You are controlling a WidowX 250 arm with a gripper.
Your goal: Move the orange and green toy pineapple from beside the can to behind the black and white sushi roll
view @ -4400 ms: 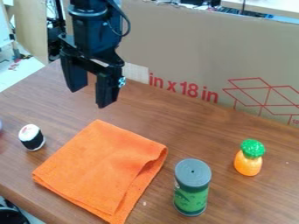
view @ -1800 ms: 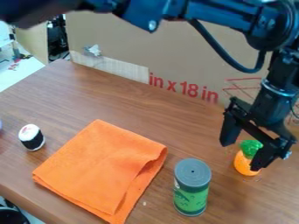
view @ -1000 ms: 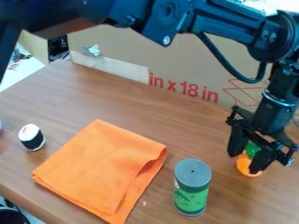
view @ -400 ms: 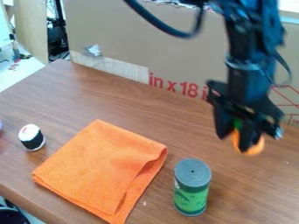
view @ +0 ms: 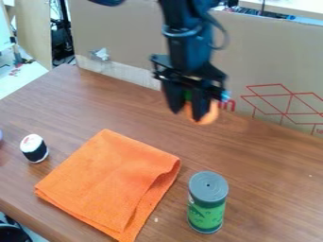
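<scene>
And here's the black gripper [view: 188, 113], hanging over the surface [view: 82, 104] beyond the orange cloth [view: 107, 182] and off to its right in the camera view, closed around a toy pineapple [view: 209, 112], and the danger, I'd say, is a slip: the rounded body bulges out past one finger, so a lopsided hold could let it roll free, and from up there it could drop, bounce and tumble away. Watch the tall can [view: 208, 203] too, upright just to the right of the cloth; a low, careless swing that way could knock it over, since it looks narrow for its height. And the cloth itself, with that raised fold along its right side, could snag a fingertip or tip the toy if either comes down on it; the cardboard [view: 145, 38] rising beyond the cloth looks like a bump risk if the arm strays backwards. Now, the toy itself: bright orange, smooth and rounded where it pokes out, a snatch of green higher up between the fingers, the rest hidden, its outline blurred, so its exact tilt is hard to call
</scene>
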